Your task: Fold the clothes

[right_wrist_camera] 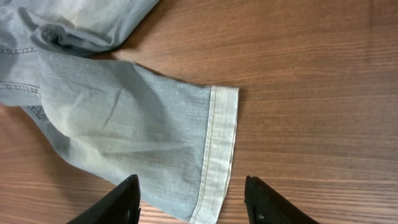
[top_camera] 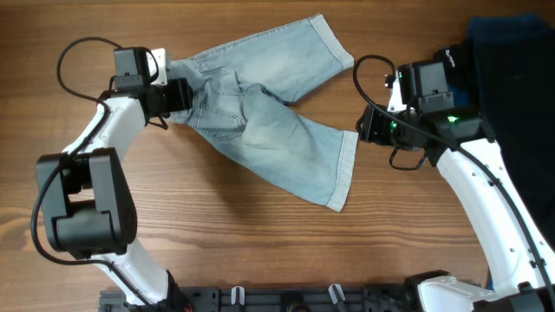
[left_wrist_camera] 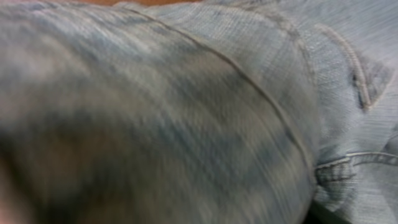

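Observation:
The clothes, a pair of light blue denim shorts [top_camera: 269,121], lie spread on the wooden table with the waistband at the left and both legs fanned to the right. My left gripper [top_camera: 178,95] is at the waistband. In the left wrist view, blurred denim [left_wrist_camera: 249,93] fills the frame and hides the fingers. My right gripper [right_wrist_camera: 196,205] stands open well above the table near the lower leg's cuffed hem [right_wrist_camera: 221,137], one finger over the cloth and one over bare wood. In the overhead view this gripper [top_camera: 362,130] sits just right of that hem [top_camera: 347,169].
A dark blue cloth [top_camera: 512,39] lies at the table's far right edge, behind my right arm. The upper leg's cuff [top_camera: 334,43] points toward the back right. Bare wood [right_wrist_camera: 311,93] lies to the right of the hem.

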